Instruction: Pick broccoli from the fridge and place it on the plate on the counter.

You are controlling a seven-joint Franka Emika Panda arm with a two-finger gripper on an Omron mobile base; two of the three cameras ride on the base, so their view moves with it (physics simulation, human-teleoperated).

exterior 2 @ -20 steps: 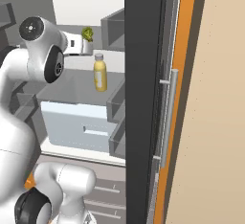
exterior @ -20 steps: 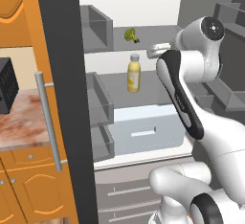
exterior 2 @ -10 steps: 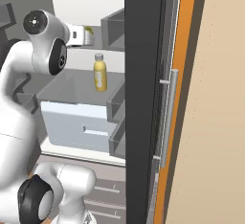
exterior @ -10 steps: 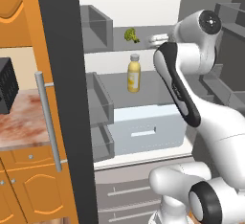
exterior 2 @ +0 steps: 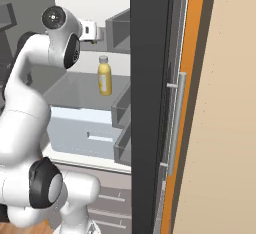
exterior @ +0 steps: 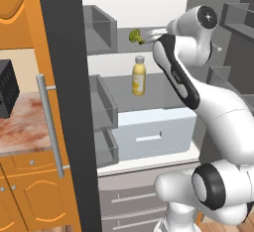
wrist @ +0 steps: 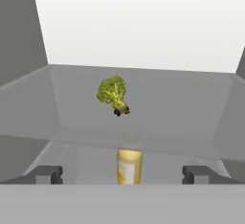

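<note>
In the hand view the gripper point(wrist: 122, 174) had its two tips spread wide apart with nothing between them. Just past the tips, lower down, stood the yellow bottle point(wrist: 128, 165) on the shelf below. Further back, the broccoli point(wrist: 113, 94) lay on the fridge's point(exterior: 64, 77) upper shelf point(wrist: 158, 108), well clear of the tips and near the middle of the shelf.

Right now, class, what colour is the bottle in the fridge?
Yellow, with a grey cap; the bottle shows best in the left base view.
</note>
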